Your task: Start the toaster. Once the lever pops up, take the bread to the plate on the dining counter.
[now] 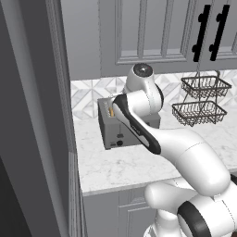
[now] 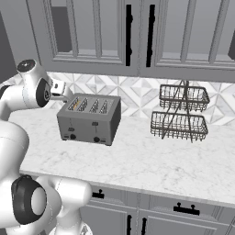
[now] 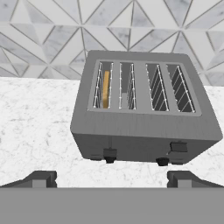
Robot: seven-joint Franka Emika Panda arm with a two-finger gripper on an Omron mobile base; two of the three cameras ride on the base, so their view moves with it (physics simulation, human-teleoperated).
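The jaws (image 3: 111,178) stand spread wide and released, holding nothing and touching nothing; in the hand view their two dark fingertips (image 3: 40,178) rise far apart at the bottom, with bare marble table (image 3: 35,127) between them and the toaster (image 3: 144,127) just beyond. The toaster sits upright on the table close to the tiled wall (image 3: 52,39). The bread (image 3: 105,89) stands on edge in the leftmost of the four slots, its golden crust showing. The left lever (image 3: 110,152) sits lower on the front face than the right lever (image 3: 178,146). In the right base view the hand hovers just left of the toaster (image 2: 89,119), above its top. A two-tier wire basket (image 2: 180,114) stands well apart to the right on the same table.
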